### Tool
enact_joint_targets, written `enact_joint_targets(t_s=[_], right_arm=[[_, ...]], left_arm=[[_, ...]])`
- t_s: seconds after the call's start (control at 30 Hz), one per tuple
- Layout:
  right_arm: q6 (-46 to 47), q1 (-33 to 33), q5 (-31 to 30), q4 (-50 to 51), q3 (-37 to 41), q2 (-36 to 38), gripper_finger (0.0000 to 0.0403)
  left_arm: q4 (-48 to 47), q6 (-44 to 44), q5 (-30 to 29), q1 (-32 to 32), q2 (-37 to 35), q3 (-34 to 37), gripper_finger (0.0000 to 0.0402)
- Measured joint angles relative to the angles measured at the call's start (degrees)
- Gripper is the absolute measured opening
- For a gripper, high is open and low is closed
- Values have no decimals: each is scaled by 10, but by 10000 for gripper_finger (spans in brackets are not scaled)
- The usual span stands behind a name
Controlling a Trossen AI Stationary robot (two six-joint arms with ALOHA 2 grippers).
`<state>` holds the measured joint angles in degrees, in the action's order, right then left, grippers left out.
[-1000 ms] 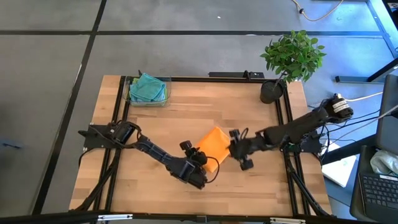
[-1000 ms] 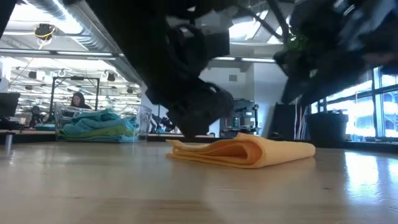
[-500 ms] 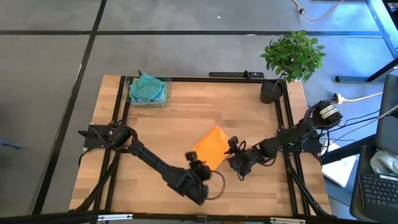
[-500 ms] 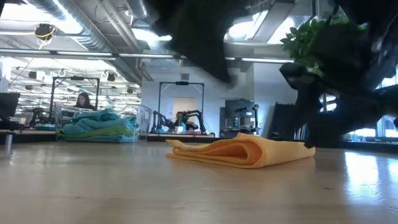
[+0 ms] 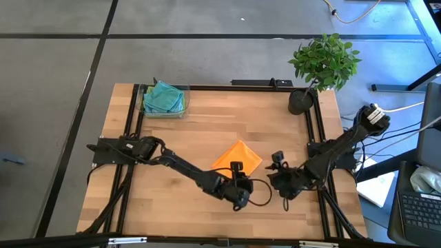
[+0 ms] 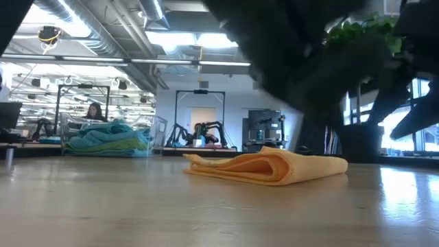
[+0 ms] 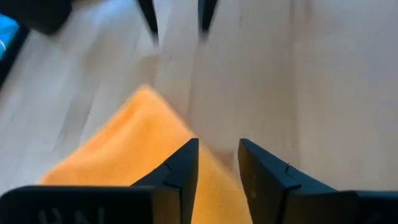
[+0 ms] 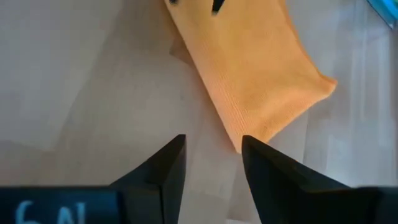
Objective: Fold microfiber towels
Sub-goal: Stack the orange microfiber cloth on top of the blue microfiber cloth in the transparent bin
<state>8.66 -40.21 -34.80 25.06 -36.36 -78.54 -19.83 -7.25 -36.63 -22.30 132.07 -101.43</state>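
— While I watch from overhead, where's the towel?

— The orange towel [image 5: 238,157] lies folded flat on the table [image 5: 207,117], near its middle, nothing holding it. From table height I see its rounded fold facing me.

— And my grippers?

— The left gripper [image 5: 238,180] hangs just beside the towel's near corner, fingers [image 7: 180,171] parted, holding nothing. The right gripper [image 5: 278,172] sits a little to the towel's right, also parted and bare.

— The rest?

— Teal and blue towels [image 5: 164,97] are piled in the clear bin [image 5: 146,110] at the far left corner.
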Motion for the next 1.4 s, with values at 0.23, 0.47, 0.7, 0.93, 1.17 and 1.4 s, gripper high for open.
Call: enact_joint_targets(t_s=[0.23, 0.47, 0.7, 0.93, 1.17, 1.4], right_arm=[[46, -41, -3, 23, 0, 32, 158], [47, -42, -16, 25, 0, 33, 158], [44, -42, -16, 33, 0, 33, 158], [54, -42, -16, 41, 1, 33, 158], [58, -42, -16, 43, 1, 33, 158], [77, -42, -16, 70, 1, 33, 158]], left_arm=[[-50, -25, 58, 15, 0, -32, 155], [-98, -38, 73, 26, 9, -57, 203], [-128, -87, 111, 55, 7, -42, 208], [-106, -138, 171, 68, 7, 3, 209], [-72, -143, 170, 68, 5, 22, 207], [-134, -156, 157, 65, 3, 21, 206]])
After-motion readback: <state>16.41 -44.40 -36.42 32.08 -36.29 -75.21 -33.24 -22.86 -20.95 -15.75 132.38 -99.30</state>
